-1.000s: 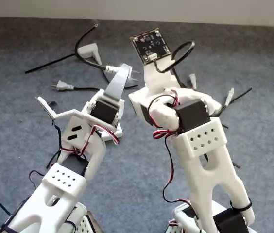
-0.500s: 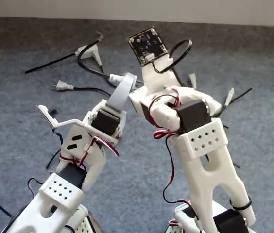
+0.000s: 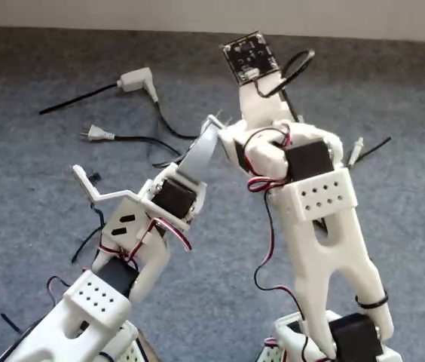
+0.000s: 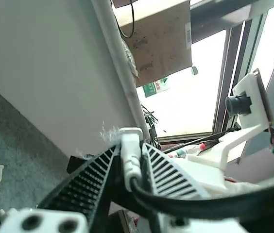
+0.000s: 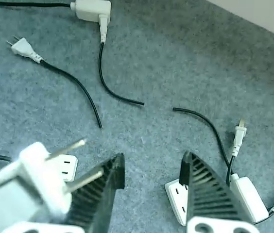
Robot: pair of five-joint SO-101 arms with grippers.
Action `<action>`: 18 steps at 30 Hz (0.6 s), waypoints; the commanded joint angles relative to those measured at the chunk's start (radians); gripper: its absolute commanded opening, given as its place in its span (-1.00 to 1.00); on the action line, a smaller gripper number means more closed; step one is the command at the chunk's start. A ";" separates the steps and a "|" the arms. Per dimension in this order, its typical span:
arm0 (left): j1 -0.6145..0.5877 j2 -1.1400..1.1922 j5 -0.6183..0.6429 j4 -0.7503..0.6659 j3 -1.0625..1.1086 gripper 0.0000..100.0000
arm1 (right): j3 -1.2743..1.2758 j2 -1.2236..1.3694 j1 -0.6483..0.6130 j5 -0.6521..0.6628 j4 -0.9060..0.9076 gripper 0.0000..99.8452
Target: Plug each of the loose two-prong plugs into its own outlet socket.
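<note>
We see grey carpet (image 3: 39,211) under both arms. The left gripper (image 4: 129,145) is clamped on a white two-prong plug (image 5: 36,165), held up off the carpet. Its prongs are near the right gripper (image 5: 152,162), which gapes above a socket (image 5: 175,194). A loose plug (image 5: 23,47) lies well apart. Both arms have shifted rightward in the high view since earlier.

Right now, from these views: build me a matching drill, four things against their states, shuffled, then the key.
Things
1. left gripper
2. right gripper
3. loose plug
4. outlet socket

States
A. lies on the carpet, slots empty
B. open above the carpet
C. shut on a white plug, held up off the carpet
D. lies on the carpet, prongs bare

Pairs: 1-C, 2-B, 3-D, 4-A
</note>
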 commanded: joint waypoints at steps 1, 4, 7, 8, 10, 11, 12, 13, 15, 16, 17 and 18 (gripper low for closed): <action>0.113 -0.015 -0.002 0.005 -0.004 -0.99 | -0.133 0.081 0.039 0.006 -0.065 -0.63; 0.108 -0.013 -0.002 0.006 -0.004 -0.99 | -0.180 0.111 0.064 0.006 -0.051 -0.63; 0.113 -0.013 -0.002 0.006 0.010 -0.99 | -0.216 0.127 0.085 0.006 -0.038 -0.63; 0.113 -0.013 -0.002 0.006 0.010 -0.99 | -0.220 0.130 0.097 0.006 -0.038 -0.63; 0.107 -0.013 -0.002 0.006 0.008 -0.99 | -0.219 0.131 0.116 0.006 -0.038 -0.63; 0.105 -0.013 -0.002 0.006 0.007 -0.99 | -0.217 0.130 0.125 0.006 -0.038 -0.63; 0.102 -0.013 -0.002 0.006 0.005 -0.99 | -0.216 0.125 0.143 0.006 -0.038 -0.63; 0.090 -0.013 -0.002 0.006 0.005 -0.99 | -0.216 0.124 0.162 0.006 -0.038 -0.63; 0.058 -0.013 -0.002 0.006 0.001 -0.99 | -0.216 0.124 0.214 0.006 -0.028 -0.63; 0.035 -0.013 -0.002 0.006 -0.001 -0.99 | -0.219 0.125 0.249 0.006 -0.025 -0.63; 0.012 -0.013 -0.002 0.006 -0.007 -0.99 | -0.223 0.124 0.285 0.006 -0.025 -0.63; -0.010 -0.013 -0.002 0.020 -0.019 -0.99 | -0.223 0.124 0.321 0.006 -0.024 -0.63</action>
